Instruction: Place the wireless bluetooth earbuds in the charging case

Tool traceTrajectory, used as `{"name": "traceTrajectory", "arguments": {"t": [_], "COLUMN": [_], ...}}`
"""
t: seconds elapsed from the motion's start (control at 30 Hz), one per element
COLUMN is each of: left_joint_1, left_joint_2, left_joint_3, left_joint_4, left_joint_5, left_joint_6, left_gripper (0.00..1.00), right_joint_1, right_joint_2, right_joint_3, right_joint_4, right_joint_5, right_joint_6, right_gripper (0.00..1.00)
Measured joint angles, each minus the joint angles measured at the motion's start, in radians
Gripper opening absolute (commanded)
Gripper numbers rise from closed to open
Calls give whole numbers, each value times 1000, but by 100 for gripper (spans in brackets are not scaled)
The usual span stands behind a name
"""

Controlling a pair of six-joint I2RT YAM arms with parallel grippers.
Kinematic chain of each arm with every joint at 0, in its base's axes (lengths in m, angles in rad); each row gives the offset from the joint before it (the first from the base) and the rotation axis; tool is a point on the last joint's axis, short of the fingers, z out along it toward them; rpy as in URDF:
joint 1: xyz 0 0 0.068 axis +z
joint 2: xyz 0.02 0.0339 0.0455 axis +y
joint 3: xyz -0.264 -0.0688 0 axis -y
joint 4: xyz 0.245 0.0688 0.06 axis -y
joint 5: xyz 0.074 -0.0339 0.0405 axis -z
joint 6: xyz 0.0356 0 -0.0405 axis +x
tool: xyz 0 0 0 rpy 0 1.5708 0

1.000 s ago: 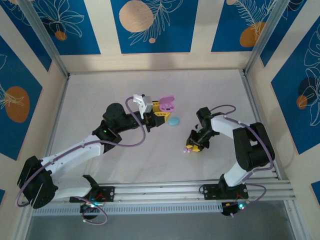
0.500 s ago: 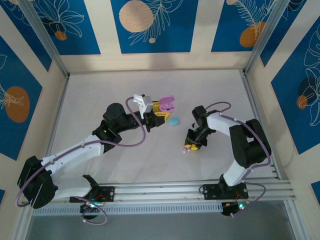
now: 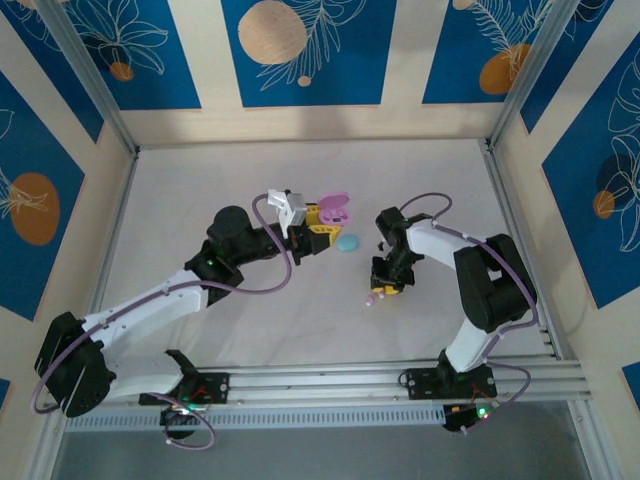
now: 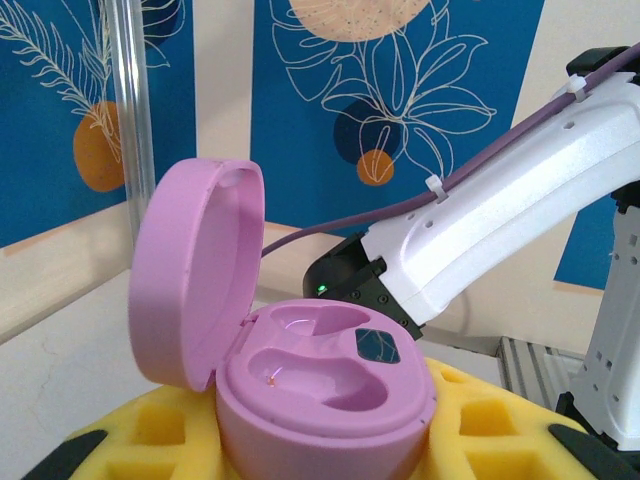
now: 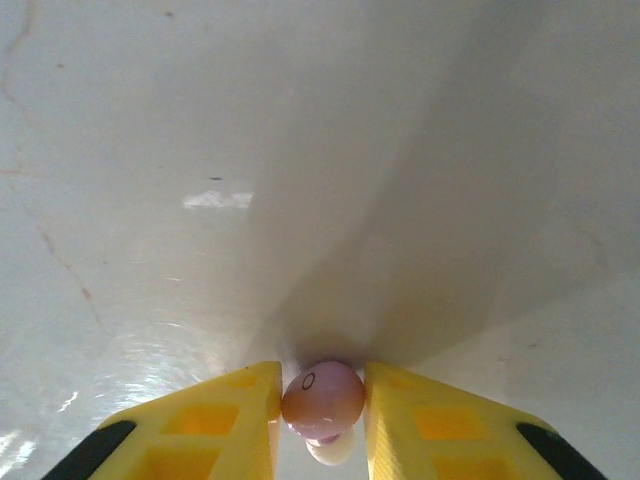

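From above, the left gripper [image 3: 322,225] was clamped on the open pink pebble-shaped plastic charging case [image 3: 335,208]. The right gripper [image 3: 385,290] hung low, well apart from it, and its catch was too small to read.

The left wrist view showed both sockets empty. If the case tilted, seating could fail.

In the right wrist view, yellow foam pads [image 5: 215,420] pinched the tiny pink rounded plastic earbud [image 5: 322,398] by its curved sides, so it could squirt free. A whitish part beneath it was in view.
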Motion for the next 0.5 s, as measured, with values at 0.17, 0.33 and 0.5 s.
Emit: {"name": "traceTrajectory", "arguments": {"t": [0.17,0.33,0.5], "left_joint_1": [0,0,0], "left_joint_2": [0,0,0], "left_joint_3": [0,0,0], "left_joint_4": [0,0,0], "left_joint_5": [0,0,0], "left_joint_6": [0,0,0], "left_gripper": [30,30,30], "right_joint_1": [0,0,-12], "right_joint_2": [1,2,2], "right_joint_3": [0,0,0], "right_joint_4": [-24,-29,-21], "right_joint_5": [46,50,39], "right_joint_6": [-21,-11,29], "right_gripper": [32,33,30]}}
